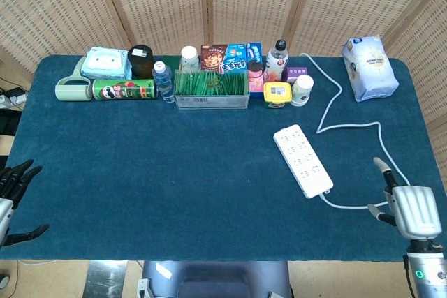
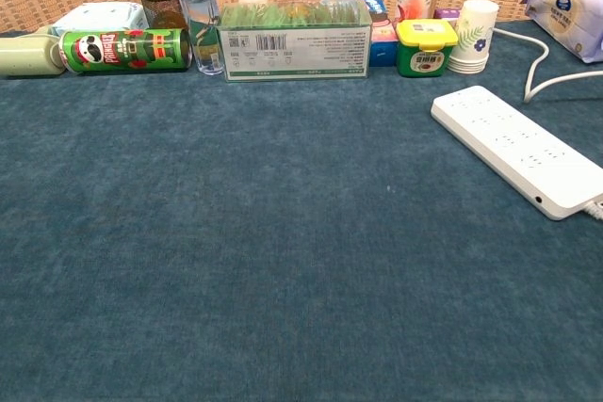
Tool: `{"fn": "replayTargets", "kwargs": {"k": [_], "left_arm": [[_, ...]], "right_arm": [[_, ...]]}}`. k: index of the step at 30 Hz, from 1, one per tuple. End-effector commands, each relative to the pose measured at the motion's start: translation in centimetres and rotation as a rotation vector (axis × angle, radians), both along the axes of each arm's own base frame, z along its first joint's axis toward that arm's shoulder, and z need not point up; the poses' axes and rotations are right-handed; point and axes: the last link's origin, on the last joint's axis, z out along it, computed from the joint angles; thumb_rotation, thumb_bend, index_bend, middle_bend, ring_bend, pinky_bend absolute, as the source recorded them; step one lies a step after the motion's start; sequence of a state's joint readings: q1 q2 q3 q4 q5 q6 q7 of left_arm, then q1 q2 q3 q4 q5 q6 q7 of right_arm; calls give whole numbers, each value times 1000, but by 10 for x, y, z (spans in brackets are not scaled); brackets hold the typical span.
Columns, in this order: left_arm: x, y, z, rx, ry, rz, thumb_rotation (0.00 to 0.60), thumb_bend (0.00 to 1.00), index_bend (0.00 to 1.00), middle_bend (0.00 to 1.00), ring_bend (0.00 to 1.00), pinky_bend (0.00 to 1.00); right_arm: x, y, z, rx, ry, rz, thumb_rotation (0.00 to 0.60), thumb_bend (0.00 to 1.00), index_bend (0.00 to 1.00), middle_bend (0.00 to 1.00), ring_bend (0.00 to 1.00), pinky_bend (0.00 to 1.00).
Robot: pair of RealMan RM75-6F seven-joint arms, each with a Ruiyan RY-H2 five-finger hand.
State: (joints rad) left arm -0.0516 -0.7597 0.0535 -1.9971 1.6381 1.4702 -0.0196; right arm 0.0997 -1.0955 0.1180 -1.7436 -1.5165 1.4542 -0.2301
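Left hand: your black hand (image 1: 15, 197) sits at the lower left edge of the head view, reaching in over the table's left rim, fingers spread apart, nothing in it. The chest view does not show it.
Right hand: your silver hand (image 1: 411, 207) is at the lower right of the head view, over the near right corner of the dark blue cloth-covered table (image 1: 174, 179). Fingers mostly curled under, only index finger and thumb showing apart, holding nothing.
Nearest thing: the long white plastic power strip (image 1: 302, 160) lies flat, right of centre in the head view, running diagonally. It also shows at the right of the chest view (image 2: 518, 150).
Cable: the white cord (image 1: 349, 128) leaves the strip's near end, curves past your right fingertips, close to them but apparently not touching, and another stretch loops toward the upper right.
Back row: a green crisp tube (image 1: 124, 89) on its side, a small clear water bottle (image 1: 163, 80), a clear box of green grass-like filling (image 1: 211, 88), a yellow-lidded tub (image 1: 277, 93), stacked paper cups (image 1: 302, 90), a blue-white soft pack (image 1: 369, 66).
Advice: judged from this layout, bring the right hand in over the strip's near end, clear of the cord loop, and close across its narrow width so it stays level.
Risk: snagging the cord would likely drag the strip askew.
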Motion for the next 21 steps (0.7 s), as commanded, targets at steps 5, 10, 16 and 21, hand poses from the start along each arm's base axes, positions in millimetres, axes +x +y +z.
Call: {"fn": "replayTargets", "kwargs": {"k": [5, 10, 16, 21], "left_arm": [[-1, 3, -8, -15, -8, 4, 600, 112, 0, 0, 0, 21], [1, 3, -6, -7, -4, 12, 600, 113, 0, 0, 0, 21], [2, 3, -6, -8, 7, 25, 600, 112, 0, 0, 0, 21], [4, 4, -5, -3, 11, 27, 600, 113, 0, 0, 0, 21]], "right_arm": [[10, -27, -31, 182, 49, -1, 600, 798, 47, 1000, 1000, 1000], [15, -40, -42, 240, 65, -4, 600, 804, 87, 1000, 1000, 1000], [28, -45, -57, 321, 67, 7, 600, 806, 184, 1000, 1000, 1000], [31, -47, -63, 345, 82, 12, 600, 806, 226, 1000, 1000, 1000]]}}
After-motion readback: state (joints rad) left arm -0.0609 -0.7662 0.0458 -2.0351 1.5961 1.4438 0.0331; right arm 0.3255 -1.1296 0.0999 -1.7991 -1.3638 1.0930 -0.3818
